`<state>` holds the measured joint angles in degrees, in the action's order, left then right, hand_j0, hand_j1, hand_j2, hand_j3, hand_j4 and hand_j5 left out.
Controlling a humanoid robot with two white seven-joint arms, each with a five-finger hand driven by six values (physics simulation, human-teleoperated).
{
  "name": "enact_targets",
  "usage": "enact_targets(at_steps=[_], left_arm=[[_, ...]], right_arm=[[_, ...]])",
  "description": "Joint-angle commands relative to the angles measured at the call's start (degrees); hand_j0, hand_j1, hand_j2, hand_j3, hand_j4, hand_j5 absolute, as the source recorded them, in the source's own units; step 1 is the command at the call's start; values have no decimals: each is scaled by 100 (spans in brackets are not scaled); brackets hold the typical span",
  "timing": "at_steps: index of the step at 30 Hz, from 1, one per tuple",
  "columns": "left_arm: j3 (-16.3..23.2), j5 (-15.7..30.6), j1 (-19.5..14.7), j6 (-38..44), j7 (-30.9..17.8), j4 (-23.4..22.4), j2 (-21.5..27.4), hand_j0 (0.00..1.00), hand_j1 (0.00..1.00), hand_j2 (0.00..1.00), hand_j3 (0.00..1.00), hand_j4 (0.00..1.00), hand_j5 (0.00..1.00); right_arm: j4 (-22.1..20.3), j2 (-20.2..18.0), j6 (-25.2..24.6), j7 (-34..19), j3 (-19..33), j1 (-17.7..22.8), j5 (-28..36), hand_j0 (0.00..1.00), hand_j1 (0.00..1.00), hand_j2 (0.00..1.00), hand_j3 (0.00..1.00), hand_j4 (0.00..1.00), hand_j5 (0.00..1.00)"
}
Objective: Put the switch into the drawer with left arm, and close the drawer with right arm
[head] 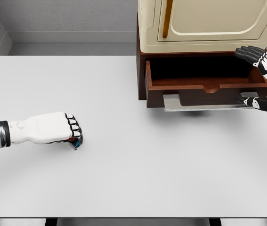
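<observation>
Left hand (53, 128) curled down on the switch (76, 143) at the near left of the white table (138, 174), only a dark sliver showing under the fingertips. Grip likely shallow, so could slip out on the lift or the long carry right to the open drawer (204, 82). Right hand (260, 59) open-fingered at the drawer's right end, holding nothing; could nudge it shut too soon.

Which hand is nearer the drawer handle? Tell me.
Right. The right hand sits at the right end of the drawer handle; the left hand, closed on the switch, is far left.
</observation>
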<state>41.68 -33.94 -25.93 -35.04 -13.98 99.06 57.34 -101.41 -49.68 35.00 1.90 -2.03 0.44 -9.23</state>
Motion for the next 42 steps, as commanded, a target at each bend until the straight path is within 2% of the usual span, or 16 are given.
enact_targets(at_steps=[1,9,17,42], left_arm=[[-2,28,0,4,1,0,6,46,46,46,46,46,46],[-11,72,-97,4,9,-9,6,47,47,47,47,47,47],[-20,89,-387,4,9,-9,-73,47,47,47,47,47,47],[-11,124,-1441,4,9,-27,-899,48,48,48,48,48,48]], right_arm=[[-2,-6,0,3,1,0,36,100,100,100,100,100,100],[-2,-6,0,3,1,0,36,100,100,100,100,100,100],[-2,-6,0,3,1,0,36,100,100,100,100,100,100],[-2,-6,0,12,10,9,36,100,100,100,100,100,100]])
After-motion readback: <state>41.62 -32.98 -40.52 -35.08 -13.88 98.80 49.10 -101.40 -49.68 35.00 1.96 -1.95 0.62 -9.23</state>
